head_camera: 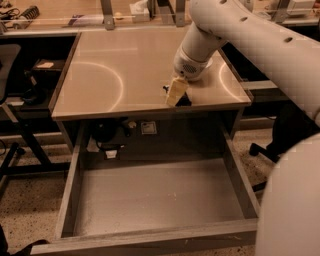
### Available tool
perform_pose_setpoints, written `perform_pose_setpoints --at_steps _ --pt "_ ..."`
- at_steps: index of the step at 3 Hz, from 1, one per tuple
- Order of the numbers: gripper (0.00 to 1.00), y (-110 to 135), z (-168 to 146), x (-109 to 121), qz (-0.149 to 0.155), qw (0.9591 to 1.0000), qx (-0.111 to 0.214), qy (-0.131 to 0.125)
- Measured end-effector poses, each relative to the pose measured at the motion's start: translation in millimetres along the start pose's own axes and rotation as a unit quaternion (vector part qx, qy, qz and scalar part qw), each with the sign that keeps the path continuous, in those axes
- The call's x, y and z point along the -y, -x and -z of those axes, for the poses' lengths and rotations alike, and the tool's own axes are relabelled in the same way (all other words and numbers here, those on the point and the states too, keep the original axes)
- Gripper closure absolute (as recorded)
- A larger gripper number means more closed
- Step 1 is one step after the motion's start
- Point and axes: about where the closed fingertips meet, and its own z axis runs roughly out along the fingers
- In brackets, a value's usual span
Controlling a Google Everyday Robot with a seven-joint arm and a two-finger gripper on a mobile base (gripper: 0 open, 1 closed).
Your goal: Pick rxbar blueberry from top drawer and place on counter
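- Filling the upper right and right edge of our view, the robot's white arm reaches down and to the left over the table.
- Next in size we have the counter, a glossy beige top with curved light reflections, standing behind and above the drawer.
- The top drawer is pulled fully out toward us below the counter's front edge. We see its low grey wood-grain sides, long front panel and flat pale bottom.
- We see speckled floor to the left of the drawer.
- A tan bench with metal posts and clutter runs along the far side of the counter.
- Under the counter, at the back of the drawer opening, we make out dark cables and a small pale plate.
- The gripper hangs at the end of the arm over the counter's front right part, close to the front edge. One pale yellowish finger faces us.
- Smallest is the rxbar blueberry, a dark sliver showing on either side of that finger. The jaws look closed on it, and it is over the counter, outside the drawer. We cannot tell whether it touches the surface.
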Motion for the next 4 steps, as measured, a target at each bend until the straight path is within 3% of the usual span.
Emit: perform_pose_setpoints --at_steps 1,2,3,4 --pt "1.0 1 -25 28 0.008 0.9997 0.009 0.023" --pt "1.0 9 -45 39 0.015 0.9986 0.013 0.049" --pt "1.0 20 -52 37 0.026 0.9973 0.013 0.068" --pt "1.0 21 -48 38 0.026 0.9973 0.013 0.068"
